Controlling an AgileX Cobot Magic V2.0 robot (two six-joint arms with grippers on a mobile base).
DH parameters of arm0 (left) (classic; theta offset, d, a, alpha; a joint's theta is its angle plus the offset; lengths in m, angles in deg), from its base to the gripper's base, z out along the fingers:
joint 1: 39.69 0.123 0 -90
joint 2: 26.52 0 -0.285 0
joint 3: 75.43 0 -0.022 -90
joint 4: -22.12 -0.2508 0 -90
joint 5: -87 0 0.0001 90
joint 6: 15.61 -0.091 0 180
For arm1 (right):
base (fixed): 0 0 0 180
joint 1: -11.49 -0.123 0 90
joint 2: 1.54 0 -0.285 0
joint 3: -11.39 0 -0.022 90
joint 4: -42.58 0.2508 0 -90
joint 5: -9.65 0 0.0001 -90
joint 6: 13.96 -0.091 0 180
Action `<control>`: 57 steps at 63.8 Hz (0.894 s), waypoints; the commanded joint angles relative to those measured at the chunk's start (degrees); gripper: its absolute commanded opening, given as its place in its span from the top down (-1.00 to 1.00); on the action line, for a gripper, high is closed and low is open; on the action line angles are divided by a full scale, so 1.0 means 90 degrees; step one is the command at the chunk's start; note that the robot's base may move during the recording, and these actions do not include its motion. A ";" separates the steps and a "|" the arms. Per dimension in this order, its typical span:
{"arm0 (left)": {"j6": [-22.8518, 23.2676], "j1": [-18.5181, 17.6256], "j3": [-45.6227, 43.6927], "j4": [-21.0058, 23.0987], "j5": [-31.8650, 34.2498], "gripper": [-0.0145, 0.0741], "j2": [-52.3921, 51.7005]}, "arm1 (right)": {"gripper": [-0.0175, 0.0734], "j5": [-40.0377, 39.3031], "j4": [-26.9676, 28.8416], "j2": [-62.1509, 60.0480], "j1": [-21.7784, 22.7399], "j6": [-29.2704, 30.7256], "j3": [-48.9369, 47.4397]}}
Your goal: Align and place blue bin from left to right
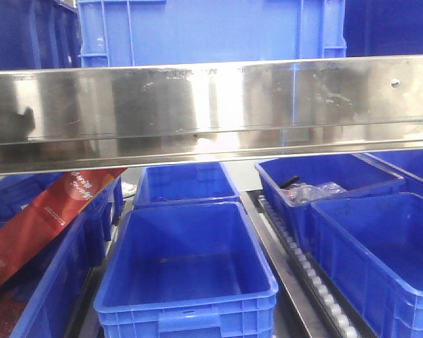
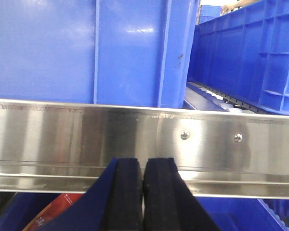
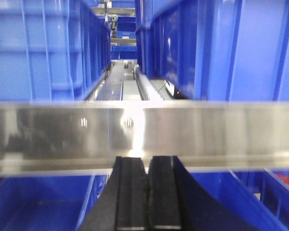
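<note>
Setting: I faced a rack with a wide steel rail running across the front view, blue crates above and below it.
Blue bin: it sat on the upper level behind the rail, near the middle; only its smooth side wall and paired raised ribs showed.
Left claw: my left gripper hung just in front of the rail, pads pressed together, holding nothing. The bin's ribbed corner stood right behind the rail there.
Right claw: my right gripper was likewise closed and empty, below the rail, looking down a roller lane between two crates.
Lower level: an empty crate sat centre, one with clear bags to the right, and a red cardboard strip leaned at the left.
Handling: I judged the bin stiff, hard plastic, light if empty, though its contents were hidden. Its smooth walls looked slippery.
Hold: the thick rim or a raised rib seemed the best purchase; pushing flat against the wall with both claws seemed fit for sliding it along.
</note>
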 commanded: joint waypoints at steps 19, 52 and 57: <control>0.0004 0.0004 -0.0008 0.0036 0.0127 0.66 -0.0037 | 0.77 -0.0388 0.0029 -0.0261 0.0038 0.0064 0.0366; 0.0004 0.0004 -0.0008 0.0036 0.0127 0.66 -0.0037 | 0.77 -0.0402 0.0029 -0.0261 0.0038 0.0064 0.0366; 0.0004 0.0004 -0.0008 0.0036 0.0127 0.66 -0.0037 | 0.77 -0.0402 0.0029 -0.0261 0.0038 0.0064 0.0366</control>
